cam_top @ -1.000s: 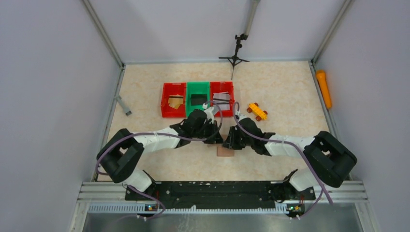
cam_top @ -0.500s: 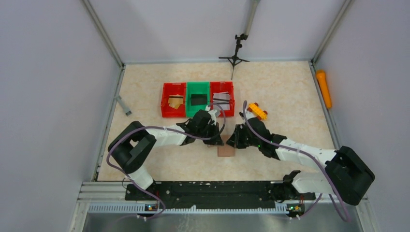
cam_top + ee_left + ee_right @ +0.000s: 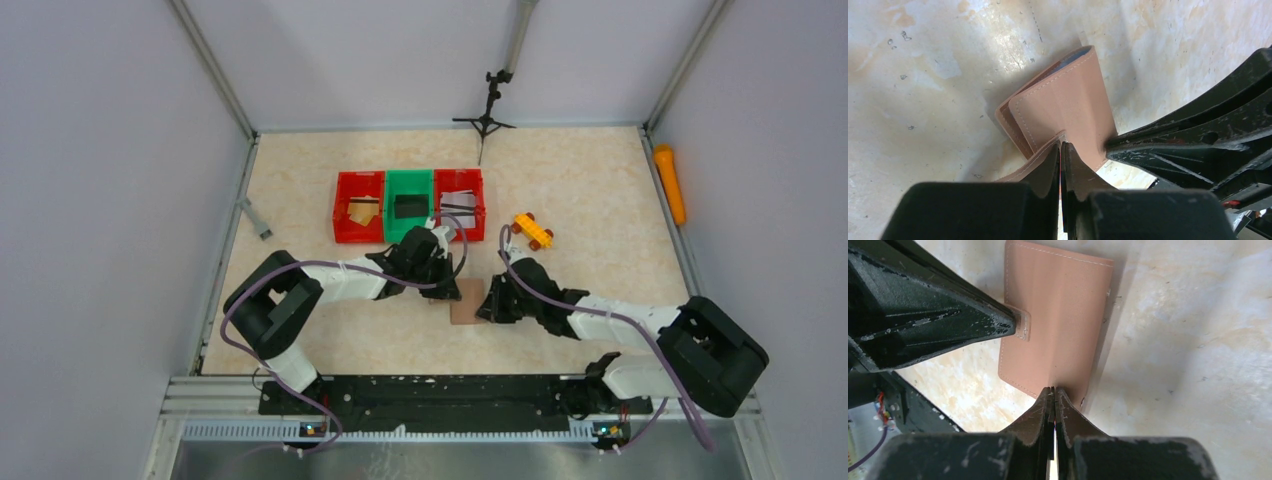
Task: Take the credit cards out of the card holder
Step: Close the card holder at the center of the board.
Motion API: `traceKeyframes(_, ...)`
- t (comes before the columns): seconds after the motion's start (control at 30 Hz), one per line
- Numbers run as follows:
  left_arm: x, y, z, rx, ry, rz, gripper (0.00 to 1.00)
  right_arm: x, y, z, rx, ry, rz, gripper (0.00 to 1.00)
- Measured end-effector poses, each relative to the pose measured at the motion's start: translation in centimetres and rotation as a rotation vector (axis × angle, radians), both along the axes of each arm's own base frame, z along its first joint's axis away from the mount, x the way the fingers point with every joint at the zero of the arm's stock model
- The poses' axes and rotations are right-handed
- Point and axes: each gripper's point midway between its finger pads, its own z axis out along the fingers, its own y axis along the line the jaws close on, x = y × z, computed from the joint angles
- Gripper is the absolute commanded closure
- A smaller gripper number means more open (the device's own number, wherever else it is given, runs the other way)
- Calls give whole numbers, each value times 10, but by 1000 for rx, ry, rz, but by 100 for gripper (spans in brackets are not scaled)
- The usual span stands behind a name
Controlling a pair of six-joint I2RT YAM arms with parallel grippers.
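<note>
The tan-brown card holder point(image 3: 466, 303) lies folded shut on the table between both grippers. My left gripper point(image 3: 1062, 146) is shut on its small closure tab, and the strap point(image 3: 1020, 170) rises off the table to the tips. My right gripper point(image 3: 1053, 389) is shut, its tips resting on the card holder point(image 3: 1058, 315) at its near edge. A bluish-grey sliver point(image 3: 1075, 56) shows inside the fold of the card holder point(image 3: 1063, 102). Credit cards lie in the bins: a tan one point(image 3: 362, 210), a black one point(image 3: 408, 206), white-grey ones point(image 3: 458, 203).
Three bins stand in a row behind the grippers: red point(image 3: 340, 222), green point(image 3: 408, 184), red point(image 3: 479, 212). A yellow toy car point(image 3: 533, 230) sits to their right, an orange tube point(image 3: 670, 183) by the right wall, a black stand point(image 3: 487, 112) at the back, a grey tool point(image 3: 255, 218) at the left.
My right gripper has shut and slid nearer, down to the card holder's right edge. The left gripper has stayed at the card holder's tab while that arm's elbow swung.
</note>
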Motion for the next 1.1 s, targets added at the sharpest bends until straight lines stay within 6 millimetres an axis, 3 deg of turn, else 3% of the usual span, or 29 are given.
traceKeyframes(0.33,0,2,-2,17,1,3,95,27,-4,33,-77,-101,-40,100)
traceKeyframes(0.53,1,2,0,16,-1,3,96,35,-4,-1,-138,-31,-39,100)
traceKeyframes(0.97,3,0,-1,24,1,-2,97,63,4,21,-179,-103,-55,100)
traceKeyframes(1.1,3,0,-1,28,2,-1,97,72,8,11,-201,-97,-54,100)
